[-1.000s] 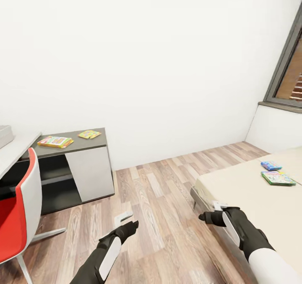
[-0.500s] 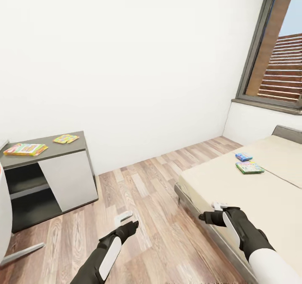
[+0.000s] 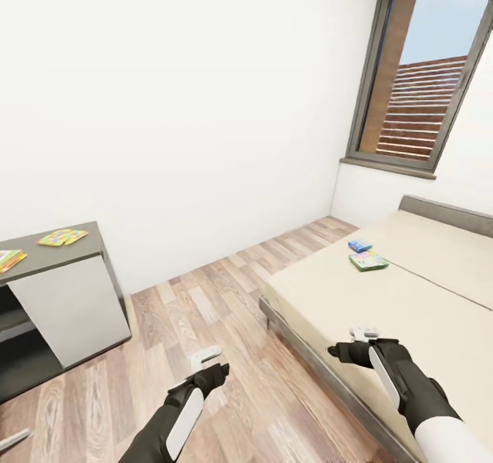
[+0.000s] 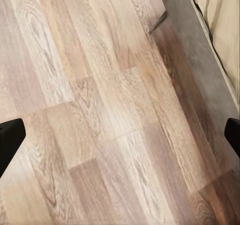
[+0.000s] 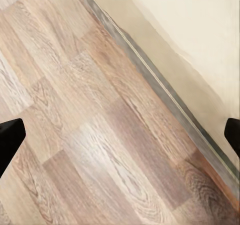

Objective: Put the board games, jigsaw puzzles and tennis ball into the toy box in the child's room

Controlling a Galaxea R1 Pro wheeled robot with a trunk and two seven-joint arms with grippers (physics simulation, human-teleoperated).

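View swings right toward bed (image 3: 411,298), likely for two board games (image 3: 364,256); left gripper (image 3: 205,357), right gripper (image 3: 363,333) fingers wide apart, empty.

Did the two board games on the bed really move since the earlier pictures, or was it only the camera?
No. The blue box and green box keep their places on the bed; the head camera turned right.

Blue box (image 3: 359,246), green box (image 3: 368,261), beige bed (image 3: 424,298), wood-grain floor (image 3: 205,312).
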